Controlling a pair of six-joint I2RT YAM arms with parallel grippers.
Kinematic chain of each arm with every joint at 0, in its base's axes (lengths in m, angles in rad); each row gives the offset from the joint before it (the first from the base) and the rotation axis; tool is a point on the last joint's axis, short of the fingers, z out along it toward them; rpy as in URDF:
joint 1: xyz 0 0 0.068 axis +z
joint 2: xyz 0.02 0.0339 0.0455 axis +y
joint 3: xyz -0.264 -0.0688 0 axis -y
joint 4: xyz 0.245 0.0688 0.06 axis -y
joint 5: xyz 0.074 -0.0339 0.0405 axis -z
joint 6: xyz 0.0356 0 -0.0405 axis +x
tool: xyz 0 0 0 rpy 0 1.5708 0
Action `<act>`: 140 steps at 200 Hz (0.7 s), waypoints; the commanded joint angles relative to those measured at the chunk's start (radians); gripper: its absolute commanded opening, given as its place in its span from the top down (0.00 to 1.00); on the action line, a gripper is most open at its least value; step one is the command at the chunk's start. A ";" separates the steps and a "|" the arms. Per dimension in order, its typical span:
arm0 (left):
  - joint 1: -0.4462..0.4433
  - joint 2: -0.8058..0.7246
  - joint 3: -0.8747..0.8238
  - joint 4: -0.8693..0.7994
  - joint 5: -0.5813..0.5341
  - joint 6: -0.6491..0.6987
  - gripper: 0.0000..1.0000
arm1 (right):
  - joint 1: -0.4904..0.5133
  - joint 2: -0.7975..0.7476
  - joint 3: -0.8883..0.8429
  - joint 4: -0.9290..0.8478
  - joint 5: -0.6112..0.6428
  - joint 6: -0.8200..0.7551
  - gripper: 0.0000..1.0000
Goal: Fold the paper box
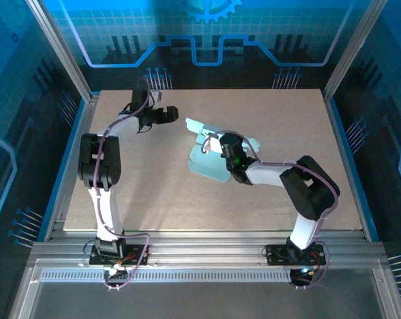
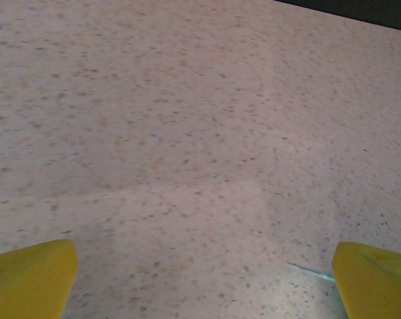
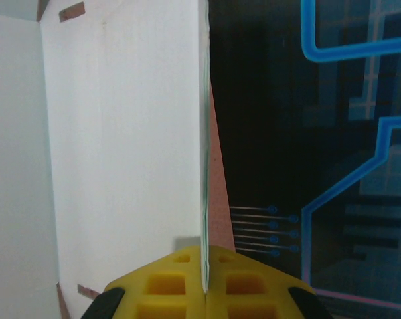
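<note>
The paper box (image 1: 202,166), a pale blue card sheet, sits near the middle of your table (image 1: 287,126) with one panel standing upright. Your right gripper (image 3: 206,282) is clenched on that panel's thin edge. Your left gripper (image 1: 171,114) hovers just left of the sheet, jaws spread wide, holding nothing.

The box (image 1: 204,166) lies near the middle of the surface (image 1: 287,119), one flap reaching toward the rear left. The right tool (image 1: 216,142) is at the box's rear part, with its arm coming in from the front right. In the right wrist view, a panel edge of the box stands upright between that tool's fingers (image 3: 160,286), and the rest of the panel spreads to their left. The left tool (image 1: 176,114) is behind and left of the box, near it but apart, over bare surface.
</note>
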 commanded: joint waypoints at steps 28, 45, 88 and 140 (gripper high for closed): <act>0.010 -0.044 -0.059 -0.085 0.004 -0.041 0.01 | 0.066 -0.033 -0.063 0.069 -0.045 -0.023 1.00; 0.011 -0.076 -0.100 -0.066 0.006 -0.047 0.01 | 0.075 -0.095 -0.079 0.016 -0.066 0.021 1.00; 0.007 -0.193 -0.236 0.005 -0.004 -0.084 0.01 | 0.084 -0.218 -0.103 -0.149 -0.139 0.074 1.00; -0.009 -0.290 -0.389 0.053 -0.033 -0.160 0.01 | 0.105 -0.332 -0.059 -0.463 -0.253 0.151 1.00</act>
